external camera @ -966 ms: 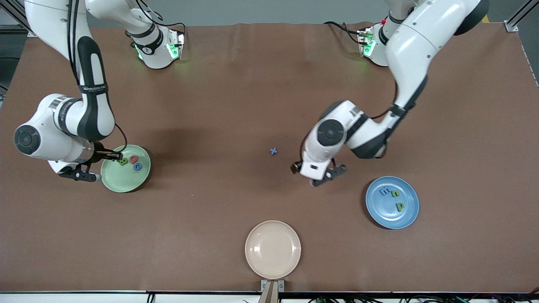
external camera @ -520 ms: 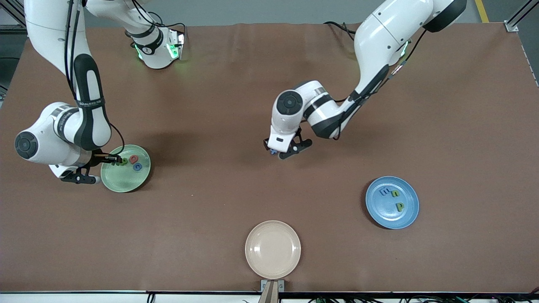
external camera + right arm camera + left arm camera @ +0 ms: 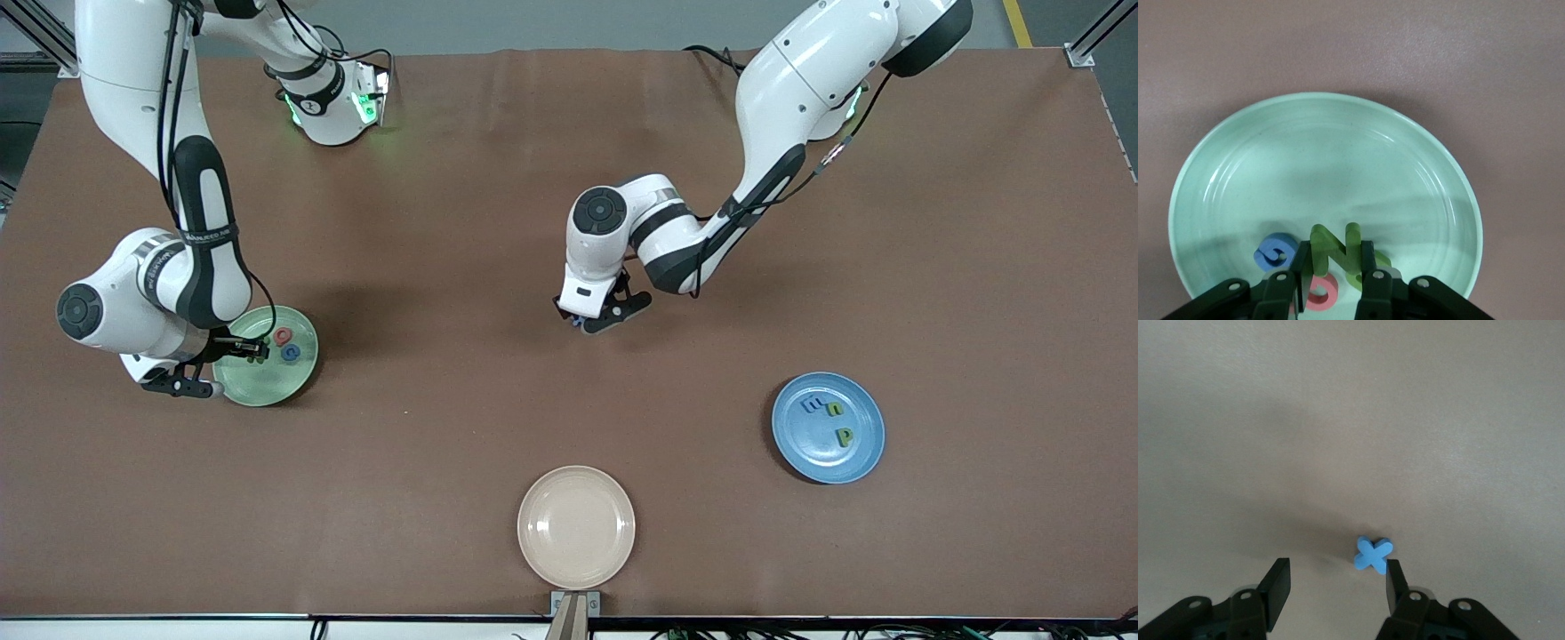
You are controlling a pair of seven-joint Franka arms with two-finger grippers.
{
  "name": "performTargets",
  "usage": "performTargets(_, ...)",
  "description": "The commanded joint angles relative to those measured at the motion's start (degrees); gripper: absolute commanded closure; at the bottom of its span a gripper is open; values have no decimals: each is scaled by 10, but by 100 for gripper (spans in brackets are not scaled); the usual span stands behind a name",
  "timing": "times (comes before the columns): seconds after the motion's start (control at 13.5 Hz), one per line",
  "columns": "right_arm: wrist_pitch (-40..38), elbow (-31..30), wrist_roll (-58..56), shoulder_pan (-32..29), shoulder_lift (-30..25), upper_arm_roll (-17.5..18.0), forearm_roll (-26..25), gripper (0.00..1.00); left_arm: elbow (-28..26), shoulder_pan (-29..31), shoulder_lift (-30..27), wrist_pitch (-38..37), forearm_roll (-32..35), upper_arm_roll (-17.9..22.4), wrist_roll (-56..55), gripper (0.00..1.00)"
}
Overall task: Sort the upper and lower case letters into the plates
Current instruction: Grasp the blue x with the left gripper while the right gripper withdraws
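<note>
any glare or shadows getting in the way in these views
Front view: green base lights glow on the table; soft arm shadows, nothing hidden. Left wrist view: a dark shadow lies under the left gripper beside the blue x. Right wrist view: light streaks on the green plate, letters still readable.

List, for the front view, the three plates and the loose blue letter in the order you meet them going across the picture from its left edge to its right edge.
mint green plate → blue x letter → cream-beige plate → blue plate
</note>
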Motion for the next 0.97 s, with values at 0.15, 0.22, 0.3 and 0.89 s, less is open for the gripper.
performTargets(0.15,18,1,-13,-1,12,8,34,44,12,-10,21,30,15,1,-8,38)
performTargets(0.22,15,0,-13,4,9,7,33,13,18,-13,24,30,15,2,-8,38)
performTargets(0.3,1,-4,-9,13,-2,6,33,4,19,-17,28,30,15,2,-8,40)
performTargets(0.89,-277,36,187,243,-189,-191,-137,1,39,-20,47,30,27,15,-4,50)
